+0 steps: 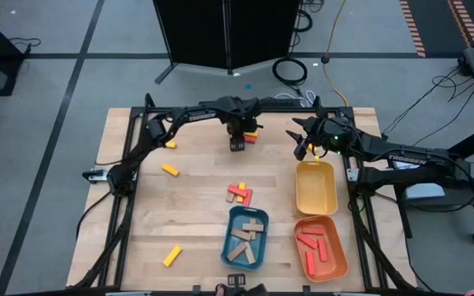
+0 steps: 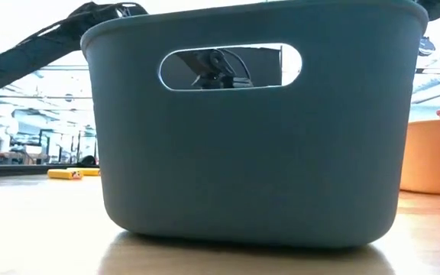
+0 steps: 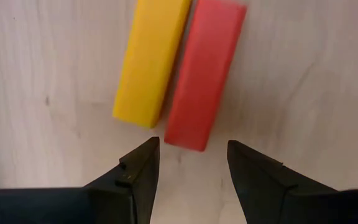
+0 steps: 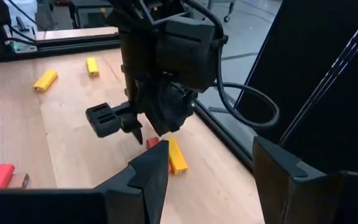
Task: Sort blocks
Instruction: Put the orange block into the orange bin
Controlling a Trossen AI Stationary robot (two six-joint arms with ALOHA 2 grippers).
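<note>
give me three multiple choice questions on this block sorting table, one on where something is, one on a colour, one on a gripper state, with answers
1. Where is the left gripper?
A. inside the blue tray
B. over a yellow and red block pair near the table's far edge
C. above the orange tray

2. What colour are the blocks in the orange tray?
A. red
B. yellow
C. tan

3. How do the left gripper's fingers stand?
A. shut on the red block
B. shut on the yellow block
C. open, holding nothing

Answers:
1. B, the high view puts it over the red block and yellow block lying side by side, far from the blue tray.
2. A, the blocks in the orange tray are all red.
3. C, the left wrist view shows both fingers apart, short of the blocks.
</note>
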